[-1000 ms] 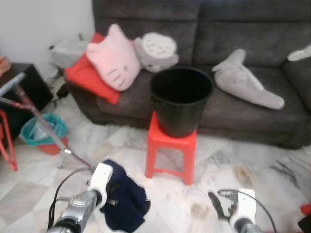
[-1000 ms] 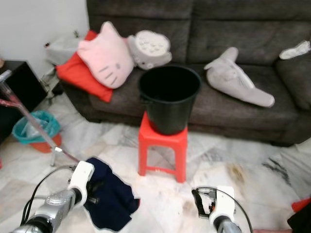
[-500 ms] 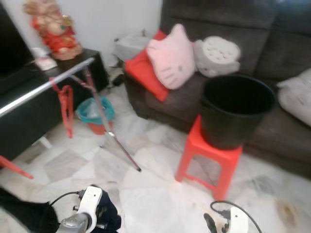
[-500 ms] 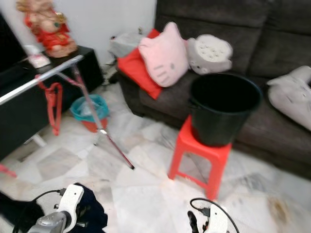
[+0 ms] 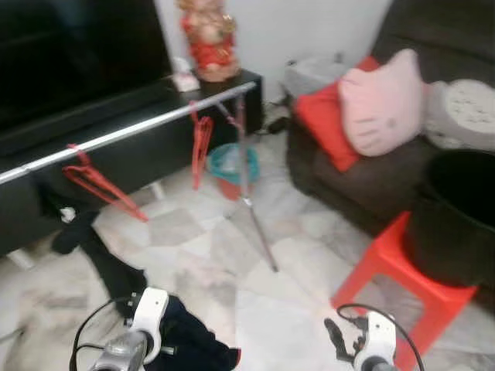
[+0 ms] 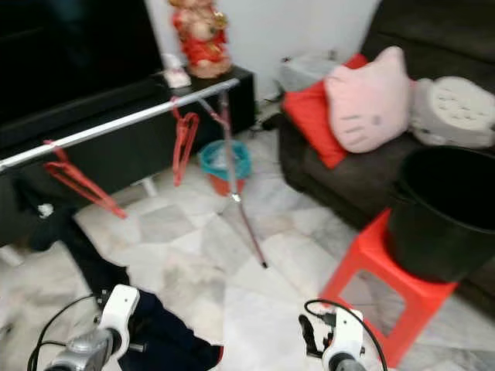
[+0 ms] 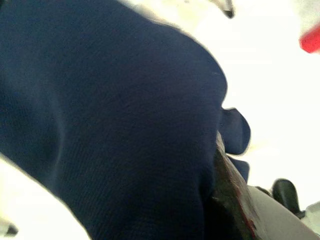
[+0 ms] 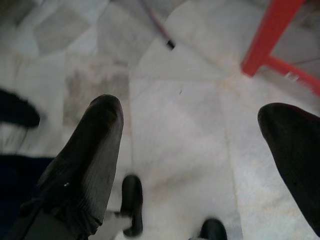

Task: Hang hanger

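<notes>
Step in hand: transport. The robot faces the clothes rail (image 5: 131, 133), a silver bar on a tripod stand running from 9 o'clock toward 12 o'clock across the head views. Two red hangers already sit on it: one (image 5: 97, 184) near the 9 o'clock end, tilted, and one (image 5: 201, 147) near the 12 o'clock end, hanging straight.

The left end effector (image 5: 158, 340) sits low at 7 o'clock, and a dark navy garment (image 5: 189, 348) bunches against it. In the left wrist view the navy garment (image 7: 110, 125) covers the fingers, so whether they are clamped on it cannot be told. A small red edge shows beside the cloth at its lower right in the left eye view; this is judged to be the hanger to be hung, but it is too small to confirm.

The right end effector (image 8: 200, 150) hangs at 5 o'clock over the marble floor (image 5: 255, 301), fingers apart and empty.

Next move, as a judgement: close the remaining gap to the rail, raise the left arm above bar height, and set the hook over a bare stretch between the two red hangers.

Change from the earlier frames: the camera has swung left. The sofa (image 5: 363, 162), the red stool (image 5: 402, 278) and the black bucket (image 5: 456, 220) have slid to 3 o'clock, and the rail now spans the view. Both end effectors keep their low positions.
</notes>
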You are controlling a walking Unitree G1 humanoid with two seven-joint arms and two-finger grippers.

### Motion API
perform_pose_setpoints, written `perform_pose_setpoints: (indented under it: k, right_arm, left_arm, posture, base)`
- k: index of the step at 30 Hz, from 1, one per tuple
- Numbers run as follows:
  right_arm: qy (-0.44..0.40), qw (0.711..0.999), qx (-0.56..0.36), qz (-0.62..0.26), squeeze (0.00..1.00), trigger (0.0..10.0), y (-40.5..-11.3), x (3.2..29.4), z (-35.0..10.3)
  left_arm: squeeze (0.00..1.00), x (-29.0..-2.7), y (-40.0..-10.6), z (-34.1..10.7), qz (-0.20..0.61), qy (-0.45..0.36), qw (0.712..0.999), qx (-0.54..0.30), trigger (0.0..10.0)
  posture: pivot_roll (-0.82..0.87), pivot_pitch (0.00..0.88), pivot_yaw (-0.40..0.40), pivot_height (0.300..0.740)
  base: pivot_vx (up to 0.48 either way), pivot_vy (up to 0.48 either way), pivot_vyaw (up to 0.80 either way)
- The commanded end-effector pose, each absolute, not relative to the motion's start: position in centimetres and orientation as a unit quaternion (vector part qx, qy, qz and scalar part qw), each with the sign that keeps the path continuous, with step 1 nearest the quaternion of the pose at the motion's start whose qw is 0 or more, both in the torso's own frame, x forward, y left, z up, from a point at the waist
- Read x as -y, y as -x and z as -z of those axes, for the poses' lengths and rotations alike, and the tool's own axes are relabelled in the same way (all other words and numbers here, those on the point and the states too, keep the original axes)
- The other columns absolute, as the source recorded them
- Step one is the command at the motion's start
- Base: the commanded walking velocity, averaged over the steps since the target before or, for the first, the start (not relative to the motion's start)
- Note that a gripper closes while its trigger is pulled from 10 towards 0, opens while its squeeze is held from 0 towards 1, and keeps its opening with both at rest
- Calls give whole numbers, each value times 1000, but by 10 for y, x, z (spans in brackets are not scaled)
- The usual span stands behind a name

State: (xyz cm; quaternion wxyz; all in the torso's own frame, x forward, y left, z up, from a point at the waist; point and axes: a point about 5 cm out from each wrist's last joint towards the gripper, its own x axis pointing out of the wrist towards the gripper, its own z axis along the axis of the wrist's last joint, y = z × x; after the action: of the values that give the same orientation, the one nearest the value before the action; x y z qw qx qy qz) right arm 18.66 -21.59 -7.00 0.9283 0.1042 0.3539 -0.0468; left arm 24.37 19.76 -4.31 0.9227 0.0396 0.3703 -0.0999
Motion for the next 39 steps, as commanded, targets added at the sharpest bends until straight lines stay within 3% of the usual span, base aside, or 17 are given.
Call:
perform_pose_setpoints:
  k: [1,17,21,36,39]
  right_arm:
    - [-104,931,-348,44,0,10000,-188,219,68]
    - [-115,960,-253,27,0,10000,-224,235,38]
    - [-115,960,-254,23,0,10000,-224,234,38]
    - [-123,959,-255,16,0,10000,-221,229,41]
    - [-124,960,-250,15,0,10000,-222,229,40]
  left_arm:
    - [0,-198,-249,39,98,-35,929,-356,10000]
    - [0,-192,-269,22,118,-22,943,-310,10000]
    - [0,-191,-271,21,122,-22,944,-307,10000]
    - [0,-186,-268,23,137,-30,940,-310,10000]
    - [0,-186,-267,24,138,-31,940,-311,10000]
  posture:
    - [-31,4,68,740]
    - [-32,20,64,740]
    - [-32,20,65,740]
    - [-30,19,66,740]
    - [-29,18,67,740]
  base:
    - [0,0,0]
    - [0,0,65]
    - [0,0,798]
    - [0,0,0]
    - [0,0,800]
